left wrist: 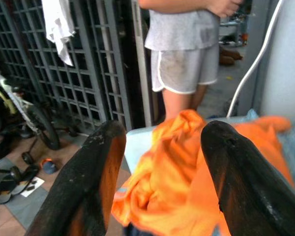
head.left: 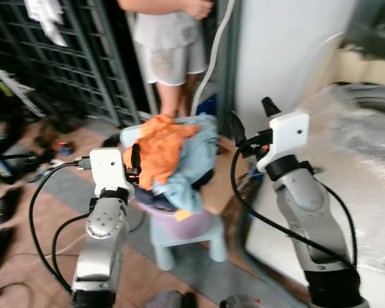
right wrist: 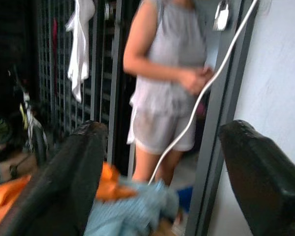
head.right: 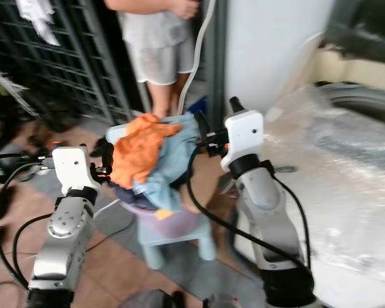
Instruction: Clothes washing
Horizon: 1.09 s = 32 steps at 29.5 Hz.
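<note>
An orange garment (head.left: 159, 149) lies on top of a pile of light blue clothes (head.left: 194, 168) in a lilac basin (head.left: 179, 223), which rests on a small pale blue stool (head.left: 187, 240). My left gripper (left wrist: 160, 182) is open just to the left of the pile, its black fingers (left wrist: 88, 182) pointing at the orange garment (left wrist: 179, 182). My right gripper (right wrist: 160, 172) is open, raised to the right of the pile, above the blue clothes (right wrist: 132, 211). The washing machine top (head.left: 346, 160), wrapped in plastic film, is on the right.
A person in grey top and shorts (head.left: 170, 38) stands right behind the stool, beside a white hose (head.left: 213, 61). Dark metal grilles (head.left: 64, 58) with a hanging white cloth, a bicycle (left wrist: 19, 113) and shoes (head.left: 3, 205) crowd the left. Cables trail over the floor.
</note>
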Motion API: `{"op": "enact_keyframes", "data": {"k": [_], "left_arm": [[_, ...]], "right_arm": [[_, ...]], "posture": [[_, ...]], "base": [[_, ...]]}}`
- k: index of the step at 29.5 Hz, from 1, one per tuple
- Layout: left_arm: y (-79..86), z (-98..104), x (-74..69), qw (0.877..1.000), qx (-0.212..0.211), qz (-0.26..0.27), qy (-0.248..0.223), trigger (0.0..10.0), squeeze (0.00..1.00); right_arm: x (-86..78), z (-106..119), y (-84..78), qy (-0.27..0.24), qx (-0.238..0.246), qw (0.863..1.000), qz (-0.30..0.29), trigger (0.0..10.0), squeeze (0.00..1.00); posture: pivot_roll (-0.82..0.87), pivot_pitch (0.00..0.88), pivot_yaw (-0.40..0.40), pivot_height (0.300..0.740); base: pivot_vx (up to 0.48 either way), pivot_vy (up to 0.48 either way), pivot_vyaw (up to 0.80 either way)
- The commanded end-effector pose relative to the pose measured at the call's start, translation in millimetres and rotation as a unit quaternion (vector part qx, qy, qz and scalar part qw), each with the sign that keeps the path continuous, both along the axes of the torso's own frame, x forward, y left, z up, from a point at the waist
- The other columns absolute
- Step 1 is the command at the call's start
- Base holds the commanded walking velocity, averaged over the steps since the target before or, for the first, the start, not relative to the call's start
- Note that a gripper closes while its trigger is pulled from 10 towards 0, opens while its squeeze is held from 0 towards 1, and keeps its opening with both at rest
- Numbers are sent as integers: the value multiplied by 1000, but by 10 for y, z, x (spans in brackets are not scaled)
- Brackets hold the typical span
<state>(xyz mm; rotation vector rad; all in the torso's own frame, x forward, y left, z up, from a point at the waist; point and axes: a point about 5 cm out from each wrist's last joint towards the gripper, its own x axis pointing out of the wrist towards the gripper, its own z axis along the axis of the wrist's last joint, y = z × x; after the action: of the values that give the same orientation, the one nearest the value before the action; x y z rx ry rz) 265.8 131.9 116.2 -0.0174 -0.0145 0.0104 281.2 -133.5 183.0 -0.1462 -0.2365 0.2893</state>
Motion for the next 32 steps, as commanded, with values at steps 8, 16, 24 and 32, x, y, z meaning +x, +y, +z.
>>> {"op": "enact_keyframes", "data": {"k": [8, 16, 24, 32], "left_arm": [[98, 53, -5, 1000, 15, 20, -6, 10000, 0], [146, 59, -63, 1000, 22, 19, -6, 10000, 0], [184, 73, -130, 999, 27, 26, -1, 10000, 0], [209, 73, -194, 999, 31, 33, 4, 10000, 0]], "right_arm": [[74, -58, 120, 37, -19, 999, 26, 10000, 1000], [163, -408, 143, 140, -64, 988, 27, 10000, 1000], [331, -724, 93, 216, -155, 963, 32, 10000, 0], [563, -732, 34, 212, -203, 956, 11, 0, 0]], "posture": [[-60, 24, 95, 740], [-28, 34, 88, 740], [18, 52, 65, 740], [41, 59, 42, 740]], "base": [[0, 0, 677], [0, 0, 0], [0, 0, 0], [0, 0, 0]]}}
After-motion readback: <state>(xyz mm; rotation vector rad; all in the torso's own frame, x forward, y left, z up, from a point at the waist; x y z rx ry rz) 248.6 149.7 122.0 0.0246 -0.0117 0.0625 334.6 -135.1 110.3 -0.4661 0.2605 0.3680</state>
